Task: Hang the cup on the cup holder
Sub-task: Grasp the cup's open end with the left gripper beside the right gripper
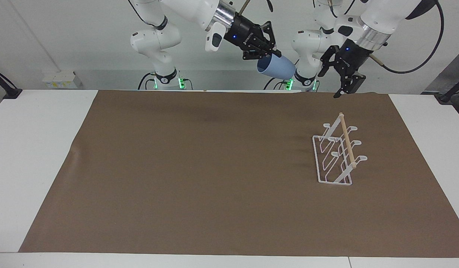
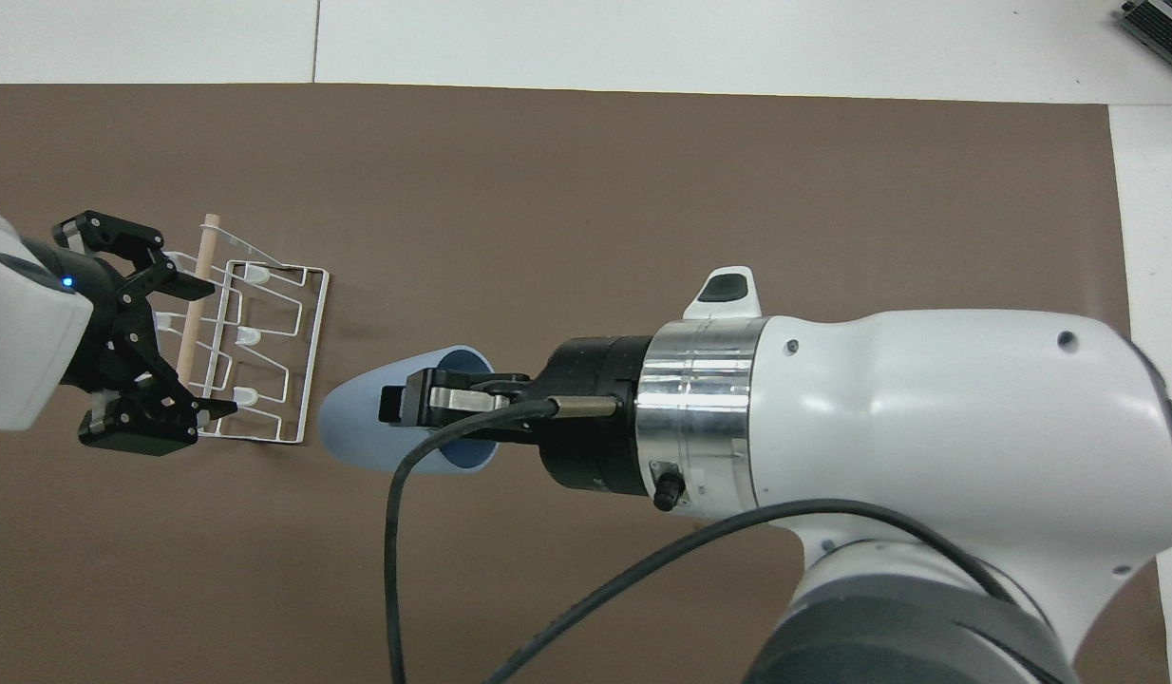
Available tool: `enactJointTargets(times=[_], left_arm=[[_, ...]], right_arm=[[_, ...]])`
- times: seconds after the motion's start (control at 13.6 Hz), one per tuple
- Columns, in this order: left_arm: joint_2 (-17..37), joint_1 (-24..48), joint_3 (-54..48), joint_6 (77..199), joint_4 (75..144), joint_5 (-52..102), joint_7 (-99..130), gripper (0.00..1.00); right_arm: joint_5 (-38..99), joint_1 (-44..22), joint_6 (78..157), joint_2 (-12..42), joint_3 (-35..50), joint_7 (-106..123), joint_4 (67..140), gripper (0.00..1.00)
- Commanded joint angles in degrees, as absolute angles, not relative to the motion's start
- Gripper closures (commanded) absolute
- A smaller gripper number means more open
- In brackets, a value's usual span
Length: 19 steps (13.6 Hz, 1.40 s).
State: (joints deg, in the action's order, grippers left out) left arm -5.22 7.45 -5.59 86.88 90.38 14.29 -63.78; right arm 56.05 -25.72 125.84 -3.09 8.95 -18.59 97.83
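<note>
**Cup carried high by its rim; pinch grip and crowding at the rack are the hazards**

Risks. The right gripper [image 1: 267, 53] holds the cup [image 1: 276, 67] by a pinch on the rim alone, one finger inside the mouth and one outside, fingertips closed on the wall. The cup hangs tilted, mouth toward the gripper and closed base pointing down and away. In the inspector's judgement a smooth, tapering wall held at one point may pivot or slip if the arm swings sharply, and a drop from this height would send it rolling across the brown mat [image 1: 199, 178].

The left gripper [image 1: 344, 76] hangs over the rack, jaws spread wide and empty, in the air well above the cup holder. If it does not clear away, the incoming cup or the right arm could strike it. The rack is light wire; a prong catching the rim off-centre could drag or tip it.

Positions. The cup is well above the table, over the middle of the mat, at about mid-table. The cup holder stands on the mat toward the left arm's end, well apart from the cup and far below it. No cup hangs on any prong yet. The wooden rod [image 1: 346, 139] along the top is bare.
</note>
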Motion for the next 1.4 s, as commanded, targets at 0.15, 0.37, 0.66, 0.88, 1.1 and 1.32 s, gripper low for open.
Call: enactJointTargets(times=[0.15,0.37,0.66,0.88,1.1,1.32], left_arm=[[-7.4,8.3,-5.1,87.4,93.3,20.1,-76.2,0.0],[-9.1,9.9,-5.1,88.0,96.1,23.4,-80.0,0.0],[-9.3,13.3,-5.4,90.4,96.6,24.4,-79.6,0.0],[-9.7,15.1,-5.4,90.4,96.7,24.8,-79.4,0.0],[-9.7,15.8,-5.5,91.3,96.7,25.9,-76.0,0.0],[-9.7,15.8,-5.5,92.4,97.0,26.2,-75.5,0.0]], right_arm=[[58.8,-27.2,128.9,-4.1,8.6,-19.5,99.2,1.0],[58.8,-27.2,129.1,-4.0,8.7,-19.4,99.2,1.0],[58.8,-27.2,129.1,-4.0,8.6,-19.6,99.2,1.0],[58.8,-27.2,129.0,-4.1,8.6,-19.6,99.2,1.0],[58.8,-27.2,129.1,-4.0,8.7,-19.6,99.2,1.0],[58.8,-27.2,129.1,-4.0,8.6,-19.6,99.2,1.0]])
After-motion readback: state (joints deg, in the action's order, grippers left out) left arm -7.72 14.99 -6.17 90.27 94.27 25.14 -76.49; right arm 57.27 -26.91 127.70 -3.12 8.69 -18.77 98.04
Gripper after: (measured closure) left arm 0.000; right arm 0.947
